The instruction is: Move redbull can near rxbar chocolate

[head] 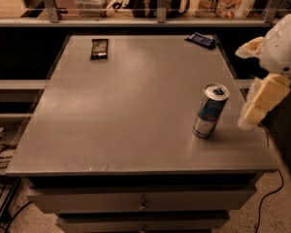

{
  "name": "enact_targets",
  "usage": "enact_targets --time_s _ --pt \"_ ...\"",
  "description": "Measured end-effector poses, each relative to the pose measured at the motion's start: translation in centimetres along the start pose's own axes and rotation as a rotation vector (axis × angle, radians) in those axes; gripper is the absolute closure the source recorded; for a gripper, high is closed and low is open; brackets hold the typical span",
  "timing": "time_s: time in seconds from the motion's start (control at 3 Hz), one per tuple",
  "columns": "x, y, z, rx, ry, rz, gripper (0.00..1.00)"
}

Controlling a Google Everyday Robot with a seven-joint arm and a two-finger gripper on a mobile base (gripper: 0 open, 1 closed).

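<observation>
Near the front right corner of the counter (126, 125), the camera view shows me the redbull can (211, 110) standing upright on its base, pull-tab top facing up. The rxbar chocolate (99, 48) lies flat close to the back left corner, well apart from the can, nearly a full diagonal away. A dark blue wrapper (201, 40) sits by the back right corner; that is not my target.

My gripper (256, 106) hangs just off the right edge, beside the can but not touching it. The claw stands fully open; it has hold of nothing, since the can stands free.

I judge the can to be light, rigid, thin-walled and smooth, so it could dent under a hard squeeze or slip under a weak one. Being tall and slim, it will tip if nudged high. I would take it around the middle of the body, from the side, with moderate pressure.
</observation>
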State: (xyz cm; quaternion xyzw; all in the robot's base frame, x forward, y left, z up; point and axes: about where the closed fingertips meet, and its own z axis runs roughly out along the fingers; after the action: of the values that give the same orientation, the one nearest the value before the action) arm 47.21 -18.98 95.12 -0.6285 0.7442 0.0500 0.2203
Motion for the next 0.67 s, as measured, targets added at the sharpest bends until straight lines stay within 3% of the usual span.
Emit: enact_targets --time_s 0.33,0.67 --pt "-1.1 -0.5 3.0 -0.063 -0.079 -0.008 0.0" --pt "-1.2 -1.0 5.0 -0.09 -0.086 -0.003 0.18"
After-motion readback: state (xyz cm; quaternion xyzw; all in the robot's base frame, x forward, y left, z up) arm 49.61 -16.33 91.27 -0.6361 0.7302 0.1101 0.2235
